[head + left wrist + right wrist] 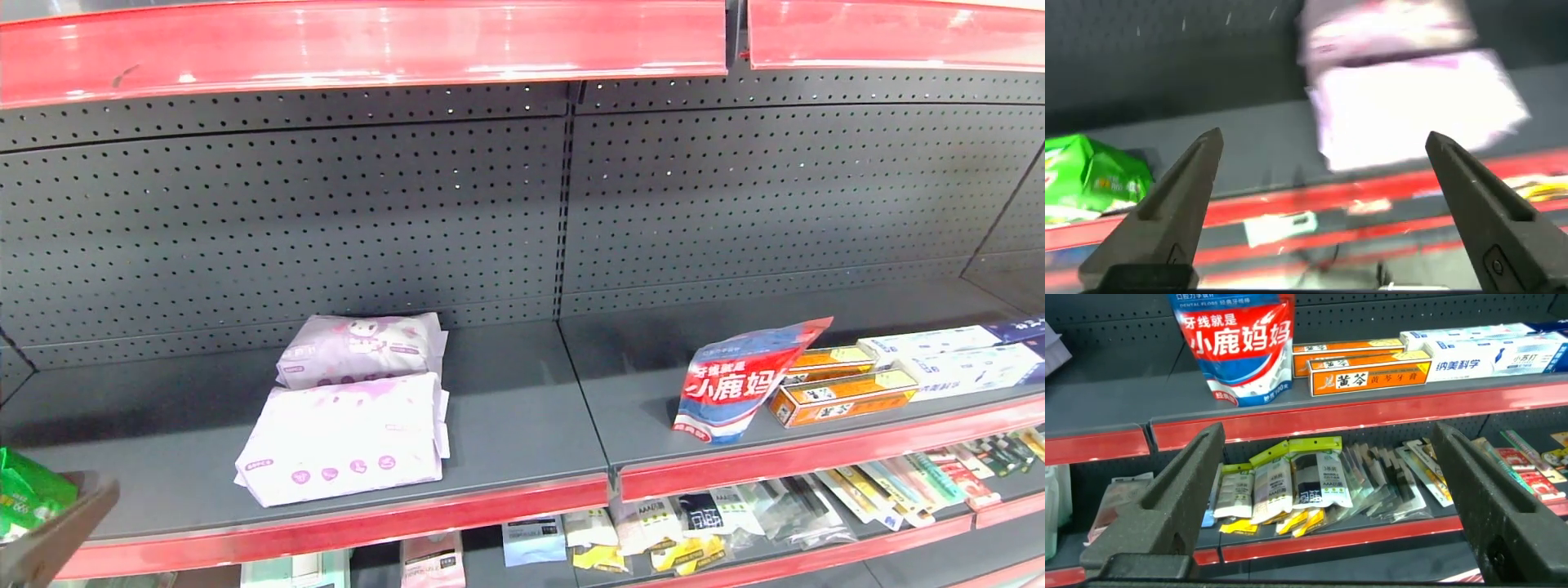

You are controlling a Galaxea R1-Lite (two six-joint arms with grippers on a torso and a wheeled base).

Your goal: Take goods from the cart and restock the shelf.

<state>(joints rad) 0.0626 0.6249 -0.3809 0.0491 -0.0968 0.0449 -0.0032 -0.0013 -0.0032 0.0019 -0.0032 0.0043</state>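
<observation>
Shelf (522, 425), read left to right. A green pack (24, 488) lies at the far left end of the board. The left pincer (1323, 137) hovers in front of the red front edge, between that pack and the pink ones, with its jaws spread and nothing in them. Two soft pink-and-white packs come next, the rear pack (359, 349) touching the front pack (347, 437), both flat. Past them is a stretch of bare board up to the divider. On the right section a blue-and-red pouch (739, 384) leans against two orange boxes (849, 396), then white boxes (963, 359) run on to the edge. The right pincer (1327, 429) faces this section from the front, jaws spread and empty. Judgement: restocking is partly done. Several goods are placed, neither pincer carries anything, and much board is unfilled. Likely next is another fetch from the cart, and the pouch may need righting.
</observation>
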